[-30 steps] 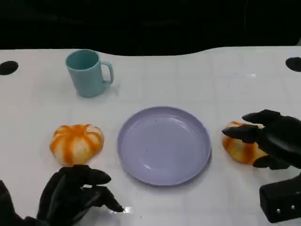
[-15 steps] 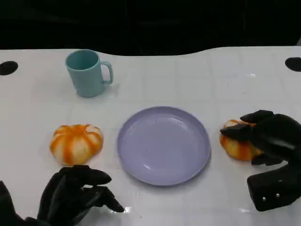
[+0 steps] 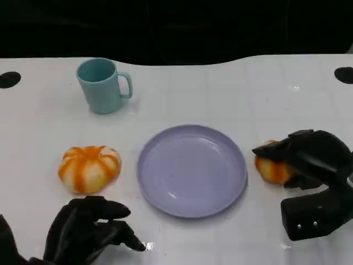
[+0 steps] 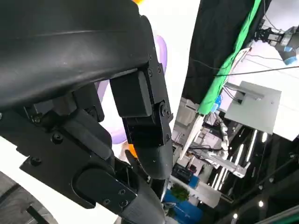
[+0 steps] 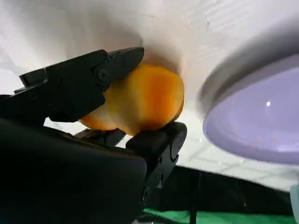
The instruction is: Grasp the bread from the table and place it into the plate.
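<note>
Two orange-and-white striped breads lie on the white table. One bread sits just right of the lilac plate, and my right hand is closing on it from above and the side. In the right wrist view that bread lies between the thumb and the fingers, close to the plate's rim; whether it has left the table I cannot tell. The other bread rests left of the plate. My left hand lies below it near the front edge, holding nothing, its fingers loosely apart.
A teal mug stands at the back left, handle to the right. Dark round holes mark the table's far left and far right edges. The plate holds nothing.
My right hand is closing around the right bread and has shifted it slightly left toward the plate. The left hand, left bread and mug have stayed put.
</note>
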You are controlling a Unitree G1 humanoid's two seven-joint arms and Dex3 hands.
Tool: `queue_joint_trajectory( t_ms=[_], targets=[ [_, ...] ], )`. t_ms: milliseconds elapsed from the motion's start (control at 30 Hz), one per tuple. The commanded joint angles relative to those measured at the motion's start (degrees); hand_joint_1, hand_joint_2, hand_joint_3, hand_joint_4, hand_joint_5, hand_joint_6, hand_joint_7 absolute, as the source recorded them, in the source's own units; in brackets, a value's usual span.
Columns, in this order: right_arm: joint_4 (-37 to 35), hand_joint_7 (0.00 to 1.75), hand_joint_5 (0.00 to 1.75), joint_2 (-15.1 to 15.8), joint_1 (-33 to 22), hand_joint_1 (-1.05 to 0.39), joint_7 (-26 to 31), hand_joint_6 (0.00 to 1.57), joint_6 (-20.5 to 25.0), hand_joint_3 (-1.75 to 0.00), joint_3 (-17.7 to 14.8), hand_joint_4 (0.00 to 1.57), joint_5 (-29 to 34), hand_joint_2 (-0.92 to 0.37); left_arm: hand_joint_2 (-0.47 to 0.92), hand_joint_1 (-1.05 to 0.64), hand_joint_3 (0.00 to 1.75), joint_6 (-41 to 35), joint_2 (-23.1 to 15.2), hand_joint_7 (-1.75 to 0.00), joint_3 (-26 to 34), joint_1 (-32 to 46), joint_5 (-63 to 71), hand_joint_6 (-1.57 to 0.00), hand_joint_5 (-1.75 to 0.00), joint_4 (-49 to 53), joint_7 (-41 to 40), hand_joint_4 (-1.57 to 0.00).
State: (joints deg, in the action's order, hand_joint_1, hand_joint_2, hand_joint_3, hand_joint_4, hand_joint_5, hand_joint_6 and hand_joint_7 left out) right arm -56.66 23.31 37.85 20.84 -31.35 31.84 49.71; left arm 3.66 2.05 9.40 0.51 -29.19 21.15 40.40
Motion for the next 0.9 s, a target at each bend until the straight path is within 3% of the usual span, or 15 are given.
queue_joint_trajectory(
  t_ms=[33,167,200,233,300,400,500,733,900],
  targets=[
    [-2.48,0.18,1.20,-0.17,0.64,0.03,9.70,1.26,-4.92,-0.01,-0.49,1.05,-0.86,-0.82,0.65,-0.96,0.00,0.30,-0.61,-0.01,0.17,0.33,0.46,-1.57,-0.49,-0.90,-0.69,-1.57],
    [-4.44,0.24,1.59,-0.12,1.51,0.05,13.69,1.38,-5.62,-0.05,0.78,1.00,0.55,-0.87,0.65,-0.95,0.00,0.33,-0.67,0.00,0.20,0.23,0.25,-1.57,-0.48,-0.63,-0.29,-1.57],
    [-4.62,0.44,1.68,-0.08,1.63,0.05,13.97,1.33,-5.69,-0.13,0.87,0.98,0.54,-0.84,0.65,-0.95,0.00,0.47,-0.68,0.00,0.17,0.21,0.32,-1.57,-0.48,-0.59,-0.23,-1.57],
    [-4.74,0.76,1.71,-0.08,1.71,0.04,14.63,1.20,-5.68,-0.28,0.95,0.97,0.60,-0.77,0.66,-0.95,0.00,0.52,-0.69,0.00,0.15,0.20,0.35,-1.57,-0.48,-0.58,-0.20,-1.57],
    [-4.91,1.25,1.74,-0.20,1.77,0.04,16.06,1.01,-5.49,-0.69,0.92,0.97,0.63,-0.53,0.66,-0.95,0.00,0.44,-0.63,0.00,0.10,0.35,0.42,-1.57,-0.48,-0.83,-0.47,-1.57],
    [-5.13,1.56,1.75,-0.37,1.85,0.06,17.03,0.87,-6.08,-0.95,0.50,0.97,-0.03,-0.39,0.66,-0.95,0.00,0.30,-0.61,0.00,0.05,0.48,0.48,-1.57,-0.48,-1.07,-0.70,-1.57],
    [-5.27,1.63,1.75,-0.63,1.83,0.08,18.24,0.84,-7.81,-1.09,-0.54,0.98,-1.50,-0.31,0.65,-0.95,0.00,-0.07,-0.59,-0.01,0.02,0.53,0.37,-1.57,-0.48,-1.29,-0.84,-1.57],
    [-3.84,1.57,1.75,-1.58,1.91,0.13,19.40,0.89,-10.67,-1.29,-3.22,1.03,-4.98,-0.20,0.66,-0.96,0.00,0.35,-0.60,-0.01,-0.17,0.62,0.81,-1.57,-0.48,-1.41,-0.98,-1.57],
    [-0.52,1.63,1.75,-2.52,1.50,0.13,17.15,0.87,-13.79,-1.43,-5.13,1.05,-7.92,-0.15,0.65,-0.95,0.00,-0.17,-0.55,0.00,-0.07,0.54,0.28,-1.57,-0.47,-1.33,-0.72,-1.57]
  ],
)
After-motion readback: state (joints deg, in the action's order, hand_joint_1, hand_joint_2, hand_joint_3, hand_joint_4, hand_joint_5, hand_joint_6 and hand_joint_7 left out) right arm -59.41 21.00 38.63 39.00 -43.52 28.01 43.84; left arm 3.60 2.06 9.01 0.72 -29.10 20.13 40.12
